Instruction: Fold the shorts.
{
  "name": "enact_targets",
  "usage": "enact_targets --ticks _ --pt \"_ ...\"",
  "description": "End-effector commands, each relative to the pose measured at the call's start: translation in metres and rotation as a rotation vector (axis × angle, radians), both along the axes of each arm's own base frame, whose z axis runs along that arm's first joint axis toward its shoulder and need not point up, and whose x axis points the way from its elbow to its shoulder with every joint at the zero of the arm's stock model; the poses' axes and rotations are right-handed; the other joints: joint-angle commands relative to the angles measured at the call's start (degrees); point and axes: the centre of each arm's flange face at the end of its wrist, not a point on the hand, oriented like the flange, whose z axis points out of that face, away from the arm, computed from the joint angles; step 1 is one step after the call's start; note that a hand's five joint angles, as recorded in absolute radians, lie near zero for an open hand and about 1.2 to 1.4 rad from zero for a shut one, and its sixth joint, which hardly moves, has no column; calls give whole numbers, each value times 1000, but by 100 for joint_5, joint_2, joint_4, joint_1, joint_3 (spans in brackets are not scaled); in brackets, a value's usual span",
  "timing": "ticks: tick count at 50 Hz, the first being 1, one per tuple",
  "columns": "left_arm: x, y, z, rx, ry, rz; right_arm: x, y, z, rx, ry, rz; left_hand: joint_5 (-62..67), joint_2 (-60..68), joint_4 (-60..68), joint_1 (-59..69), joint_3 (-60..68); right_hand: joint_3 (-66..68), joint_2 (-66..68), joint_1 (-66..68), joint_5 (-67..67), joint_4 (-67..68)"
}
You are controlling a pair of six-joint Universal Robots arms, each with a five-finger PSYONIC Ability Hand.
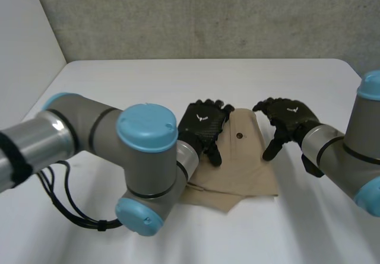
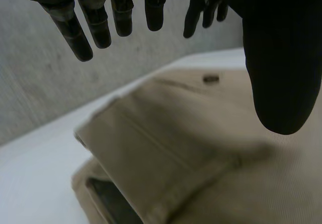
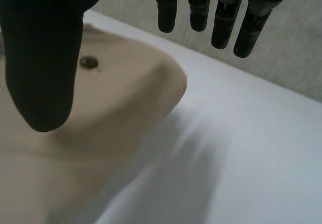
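Progress looks well advanced: the tan shorts [image 1: 243, 163] lie as a compact, layered packet on the white table [image 1: 178, 80], about midway between its left and right edges and toward the near edge. The left wrist view shows stacked layers with a doubled edge, and in the head view a lower layer pokes out at the packet's near left corner. I judge that at least one fold is made. What may be left is squaring that stray corner, or one more fold if a smaller bundle is wanted. The packet's long axis runs from the far edge toward the near edge. Its narrower end, carrying a small dark button [image 1: 239, 136], points to the far edge, and the wider end faces the robot. The left hand [image 1: 203, 124] hangs over the packet's far left corner, fingers straight and thumb apart, grasping nothing. Whether it touches the cloth I cannot tell. The right hand [image 1: 289, 118] hovers just beside the far right edge of the packet, fingers spread, thumb down, empty.
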Motion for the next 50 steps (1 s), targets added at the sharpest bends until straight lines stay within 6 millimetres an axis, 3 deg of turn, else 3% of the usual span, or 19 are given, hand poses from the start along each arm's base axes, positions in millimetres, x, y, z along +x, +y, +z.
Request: enact_targets --ticks 1,7,14,20,24,28,29,31,32,34,35,36,39,40,44,50 --pt "8 -12 -23 71 -86 43 9 2 -20 35 26 73 366 493 468 551 426 -225 -249 -143 -390 -316" --pt "42 -35 -35 137 -173 175 12 0 -36 26 103 133 467 594 569 652 527 -225 -249 -143 -390 -316" --pt "48 -25 -46 166 -244 164 14 -7 -55 20 193 153 451 577 552 635 510 -225 -249 -143 -390 -316" --pt "43 -14 -44 134 -282 123 13 -10 -48 -15 217 152 383 510 485 568 443 -225 -249 -143 -390 -316" --pt "36 -5 -21 91 -246 99 14 -10 -19 -85 186 141 366 493 468 551 426 -225 -249 -143 -390 -316" --pt "38 0 25 20 -159 102 13 -8 16 -163 126 111 266 392 368 450 325 -225 -249 -143 -390 -316" --pt "40 3 46 -15 -120 105 10 -7 30 -183 91 81 182 309 284 367 242 -225 -249 -143 -390 -316" --pt "45 6 70 -56 -77 113 6 -7 48 -212 42 26 165 291 266 349 224 -225 -249 -143 -390 -316" --pt "52 9 94 -95 -33 125 4 -7 56 -225 25 6 131 258 233 316 191 -225 -249 -143 -390 -316" --pt "60 11 117 -133 13 140 -1 -5 75 -262 -8 -40 131 257 233 316 191 -225 -249 -143 -390 -316" --pt "65 12 129 -151 37 154 -7 1 96 -313 -37 -88 147 274 249 332 207 -225 -249 -143 -390 -316" --pt "81 6 149 -181 77 210 -11 4 107 -340 -49 -118 148 274 249 332 207 -225 -249 -143 -390 -316" --pt "112 -9 173 -215 116 331 -22 15 138 -425 -78 -181 248 374 350 433 308 -225 -249 -143 -390 -316" --pt "130 -15 182 -217 110 401 -23 17 143 -435 -81 -189 299 425 400 483 358 -225 -249 -143 -390 -316" --pt "158 -17 186 -147 48 474 -25 24 153 -431 -65 -184 -35 91 67 149 25 -225 -249 -143 -390 -316" --pt "160 -10 182 -67 71 457 -25 32 156 -367 -25 -146 -104 22 -3 80 -45 -225 -249 -143 -390 -316"
